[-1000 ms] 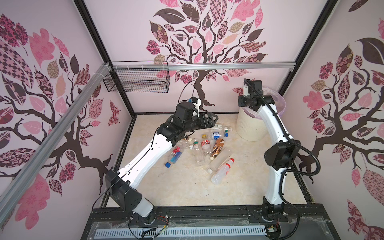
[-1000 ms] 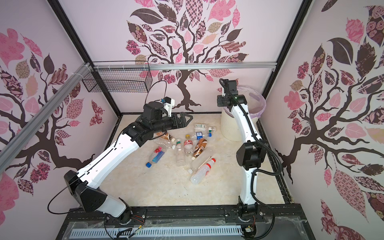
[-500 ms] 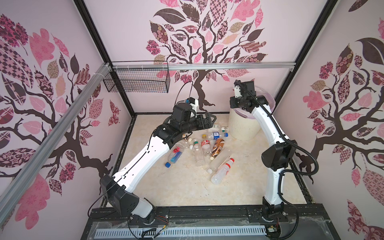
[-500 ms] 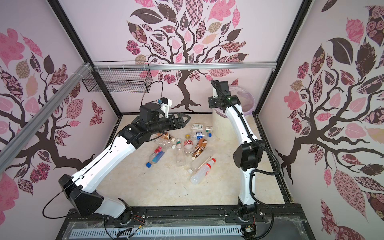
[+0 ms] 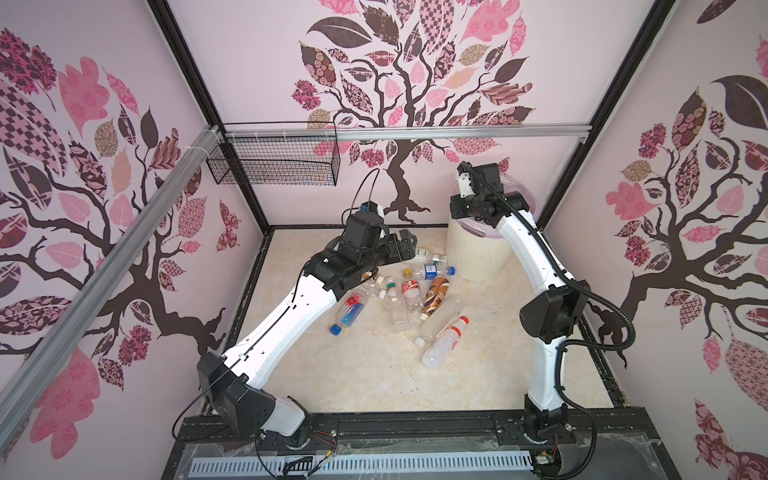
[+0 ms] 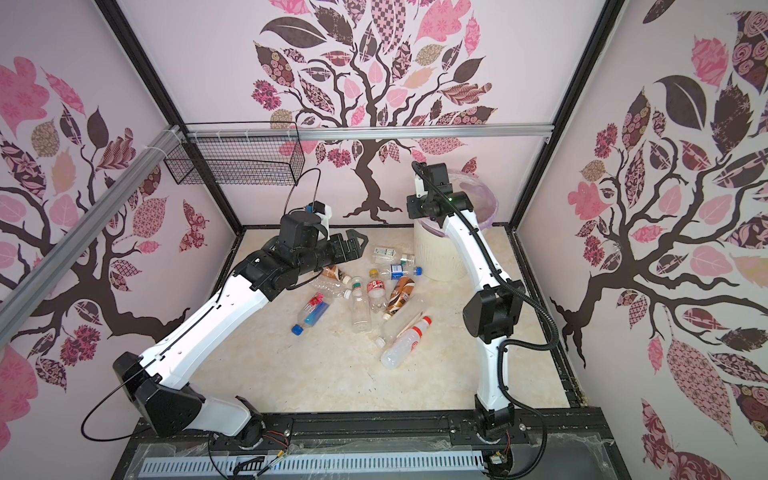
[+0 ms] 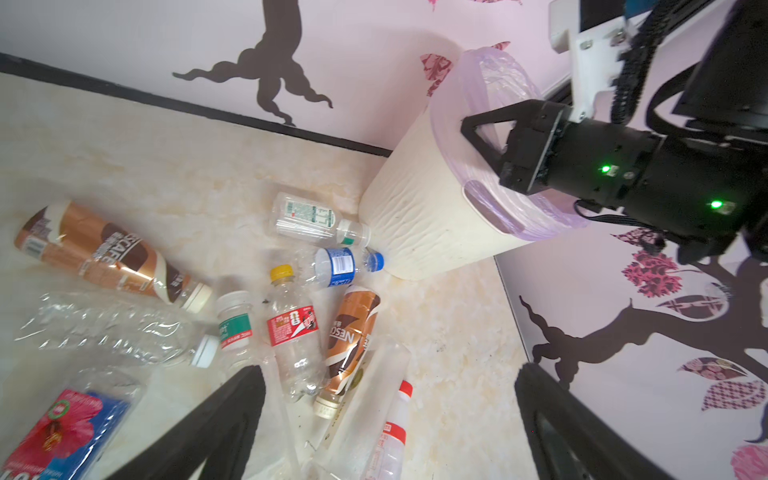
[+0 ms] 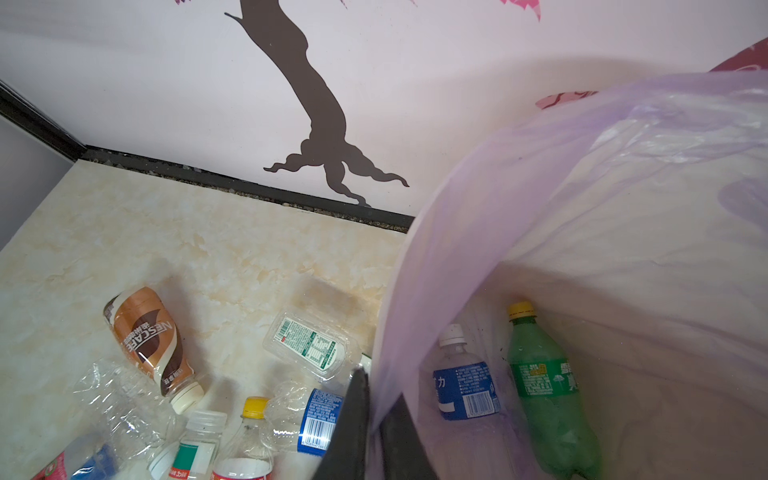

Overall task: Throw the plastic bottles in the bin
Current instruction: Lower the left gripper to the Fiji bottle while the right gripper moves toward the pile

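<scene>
Left wrist view looks down on the plastic bottles [image 7: 293, 332], which lie in a heap on the pale floor [image 7: 124, 145]. The left gripper [image 7: 386, 395] hangs above the heap. Its two black fingers [image 7: 232, 407] are spread as wide as they go. Nothing is between them, and they touch no bottle. In both top views this gripper [image 5: 409, 243] [image 6: 353, 245] sits over the far side of the heap and points toward the bin [image 5: 473, 257].

The bin stands on the floor in the far right corner and has a lilac bag [image 7: 490, 83] inside it. One clear bottle with a blue label [image 7: 340, 264] lies on the floor with its blue cap right against the foot of the bin.

The right gripper [image 7: 482, 129] is up over the rim of the bin. Its fingers are closed on the rim and the bag. In the right wrist view those fingers [image 8: 353, 415] are on either side of the edge of the bag.

Two bottles lie side by side at the bottom of the bin: a green bottle [image 8: 544, 386] with a yellow cap, and a white-capped bottle [image 8: 463, 386] with a blue label.
</scene>
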You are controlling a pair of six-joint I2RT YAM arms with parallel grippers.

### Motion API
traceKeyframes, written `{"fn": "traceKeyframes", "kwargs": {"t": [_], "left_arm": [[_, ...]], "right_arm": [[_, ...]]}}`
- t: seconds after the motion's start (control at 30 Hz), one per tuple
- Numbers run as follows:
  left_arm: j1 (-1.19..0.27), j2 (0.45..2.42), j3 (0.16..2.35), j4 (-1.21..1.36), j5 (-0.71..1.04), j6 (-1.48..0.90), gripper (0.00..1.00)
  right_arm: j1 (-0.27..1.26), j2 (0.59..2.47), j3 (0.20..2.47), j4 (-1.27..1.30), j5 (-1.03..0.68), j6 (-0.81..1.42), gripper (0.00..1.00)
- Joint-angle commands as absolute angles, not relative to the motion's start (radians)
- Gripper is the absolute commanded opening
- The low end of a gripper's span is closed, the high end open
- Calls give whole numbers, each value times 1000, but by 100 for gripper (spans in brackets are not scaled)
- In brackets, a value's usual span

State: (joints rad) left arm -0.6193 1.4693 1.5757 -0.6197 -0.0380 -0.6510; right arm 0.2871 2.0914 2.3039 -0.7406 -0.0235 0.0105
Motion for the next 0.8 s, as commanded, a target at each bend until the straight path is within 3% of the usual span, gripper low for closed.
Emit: {"fn": "traceKeyframes", "kwargs": {"t": [0.0, 0.13, 0.37, 0.6, 0.77], "left_arm": [[-595, 1466, 1554, -686, -72, -647, 98], [-577, 1464, 1541, -725, -82, -651, 98], [-553, 1449, 1500, -757, -91, -641, 98], [-516, 1437, 1439, -797, -81, -646, 98], [-454, 1443, 1363, -817, -36, -633, 98]], "right_arm": [[294, 2033, 2320, -772, -36, 43, 26], [293, 2000, 2322, -770, -8, 40, 55], [294, 1922, 2305, -758, 14, 43, 98], [328, 1818, 2256, -733, 38, 60, 99], [460, 1745, 2159, -703, 92, 32, 100]]}}
